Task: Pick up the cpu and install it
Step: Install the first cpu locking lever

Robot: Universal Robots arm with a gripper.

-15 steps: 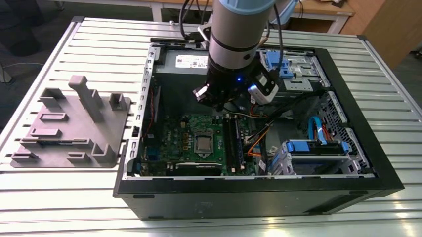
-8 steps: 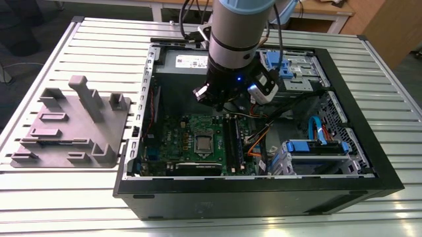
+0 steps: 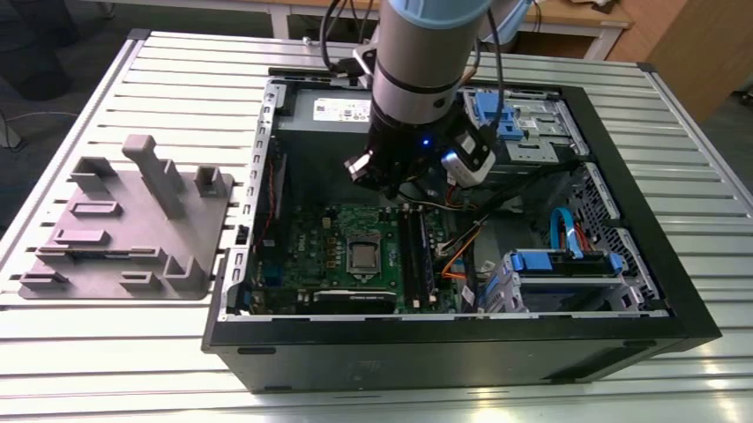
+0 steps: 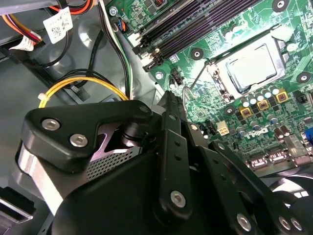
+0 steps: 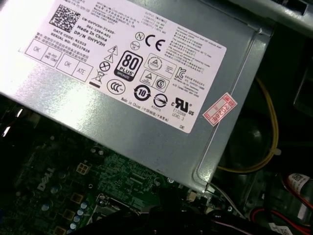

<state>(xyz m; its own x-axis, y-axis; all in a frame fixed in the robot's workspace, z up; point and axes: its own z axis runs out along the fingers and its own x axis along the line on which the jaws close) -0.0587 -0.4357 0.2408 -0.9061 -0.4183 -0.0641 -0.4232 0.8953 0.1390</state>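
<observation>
One arm (image 3: 418,79) hangs upright above the motherboard (image 3: 353,256).

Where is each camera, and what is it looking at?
Exterior view: off the arm, above, looking down at the open computer case; the arm shows.
Second wrist view: on the arm, looking past the black claw at the motherboard, cpu in its socket.
First wrist view: on the arm, facing the grey box.
Both wrist views share a yellow cable.
</observation>
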